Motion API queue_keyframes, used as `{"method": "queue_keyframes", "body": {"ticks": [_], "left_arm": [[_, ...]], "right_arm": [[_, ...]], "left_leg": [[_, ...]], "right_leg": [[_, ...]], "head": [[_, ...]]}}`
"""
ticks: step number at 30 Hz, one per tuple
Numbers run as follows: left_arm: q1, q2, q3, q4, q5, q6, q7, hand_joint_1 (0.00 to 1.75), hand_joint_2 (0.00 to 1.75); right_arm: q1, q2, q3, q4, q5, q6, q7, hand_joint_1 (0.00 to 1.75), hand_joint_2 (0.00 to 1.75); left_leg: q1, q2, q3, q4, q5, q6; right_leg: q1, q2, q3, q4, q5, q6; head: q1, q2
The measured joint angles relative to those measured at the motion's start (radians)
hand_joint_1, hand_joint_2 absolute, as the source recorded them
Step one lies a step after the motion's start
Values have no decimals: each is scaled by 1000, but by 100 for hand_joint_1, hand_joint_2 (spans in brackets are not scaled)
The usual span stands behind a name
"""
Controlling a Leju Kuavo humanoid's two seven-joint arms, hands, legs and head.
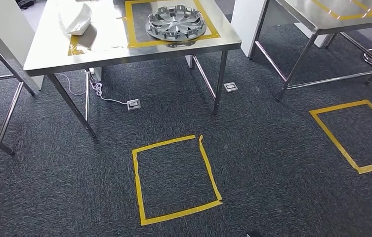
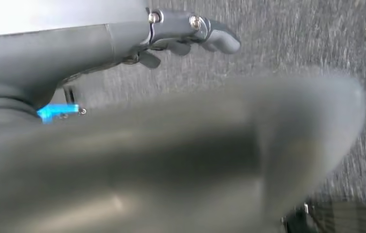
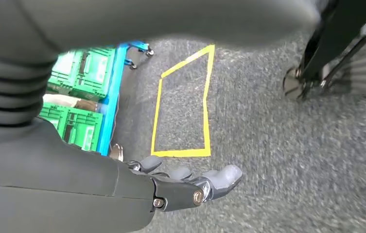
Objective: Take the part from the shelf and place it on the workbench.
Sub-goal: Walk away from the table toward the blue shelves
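Observation:
A silver wheel cover lies inside a yellow tape rectangle on the steel workbench. A white curved part rests on the bench's left half. My left hand hangs over grey carpet with its fingers stretched out and nothing in them; its thumb is a big blur close to the camera. My right hand also hangs over the carpet, fingers apart and empty. A blue shelf frame with green crates stands beyond the right hand.
A yellow tape square marks the carpet in front of the bench, another lies to the right. A second steel table stands at the right. Floor sockets and a cable lie under the bench. Dark stand legs are near.

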Motion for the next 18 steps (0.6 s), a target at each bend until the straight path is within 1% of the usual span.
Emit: {"method": "queue_keyframes", "body": {"ticks": [1, 2, 3, 4, 5, 6, 7, 9, 10, 11, 12, 13, 15, 16, 17, 18], "left_arm": [[2, -3, 12, 0, 6, -6, -7, 0, 175], [2, -4, 21, 1, 10, -12, -7, 0, 175], [3, -6, 29, 1, 11, -17, -1, 0, 175], [3, -6, 35, 2, 11, -18, 10, 0, 175], [4, -8, 39, 3, 11, -17, 22, 0, 175], [7, -10, 43, 4, 11, -14, 33, 0, 175], [12, -11, 45, 4, 13, -10, 43, 0, 175], [24, -15, 47, 5, 21, -6, 51, 0, 175], [34, -16, 46, 6, 27, -5, 50, 0, 175], [44, -18, 46, 7, 33, -6, 47, 0, 175], [56, -20, 46, 9, 39, -8, 44, 0, 175], [69, -21, 46, 12, 45, -11, 40, 0, 175], [90, -22, 45, 16, 56, -16, 32, 0, 175], [100, -22, 43, 17, 62, -18, 27, 0, 175], [108, -23, 39, 17, 68, -21, 22, 0, 175], [115, -23, 35, 17, 75, -24, 17, 0, 175]], "right_arm": [[-2, -1, -1, 0, 0, -2, 3, 0, 175], [-4, -1, -1, 0, 0, -4, 5, 0, 175], [-5, -1, -1, 0, 1, -4, 7, 0, 175], [-6, -1, -2, 0, 2, -4, 7, 0, 175], [-7, -1, -2, 0, 5, -3, 7, 0, 175], [-7, -1, -1, 0, 8, -3, 7, 0, 175], [-7, -2, 5, -3, 8, -4, 7, 0, 175], [-3, -5, 28, -14, -10, -8, 10, 0, 175], [-2, -7, 46, -23, -29, -10, 13, 0, 175], [-2, -8, 64, -35, -51, -11, 17, 0, 175], [-3, -10, 81, -48, -74, -12, 21, 0, 175], [-4, -11, 100, -62, -98, -13, 25, 0, 175], [-6, -13, 137, -89, -145, -17, 29, 0, 175], [-7, -14, 158, -101, -169, -20, 29, 0, 175], [-7, -16, 180, -112, -194, -23, 27, 0, 175], [-7, -17, 201, -121, -220, -26, 25, 0, 175]], "left_leg": [[0, 0, -5, 4, 7, -6], [0, 0, -6, 4, 13, -12], [0, 0, -5, 2, 20, -19], [1, 0, -4, 0, 25, -25], [3, -1, -7, 5, 20, -30], [4, -1, -15, 23, -2, -36], [5, -2, -29, 60, -37, -40], [7, -2, -65, 181, -123, -48], [7, -2, -78, 237, -148, -51], [7, -2, -77, 266, -154, -52], [7, -2, -57, 258, -144, -51], [7, -2, -18, 211, -122, -49], [6, -2, 78, 72, -93, -40], [4, -3, 109, 23, -86, -34], [2, -3, 124, -3, -87, -27], [0, -4, 125, -9, -85, -23]], "right_leg": [[2, 1, 38, -60, -15, -5], [5, 2, 56, -94, -32, -12], [8, 2, 59, -105, -34, -19], [7, 0, 55, -106, -28, -26], [6, -2, 51, -107, -21, -35], [5, -5, 47, -109, -12, -43], [3, -8, 41, -111, -4, -49], [4, -11, 27, -110, 7, -54], [4, -12, 19, -108, 12, -54], [5, -13, 12, -106, 16, -54], [5, -14, 5, -104, 20, -52], [5, -14, 0, -101, 22, -50], [5, -14, -6, -97, 26, -45], [6, -15, -8, -95, 28, -40], [6, -16, -9, -95, 30, -34], [8, -16, -10, -94, 31, -31]], "head": [[1, 0], [2, 0], [3, 0], [4, 0], [4, 0], [4, 0], [2, 0], [0, 0], [0, 0], [0, 0], [0, 0], [0, 0], [1, 0], [1, 0], [1, 0], [1, 0]]}}
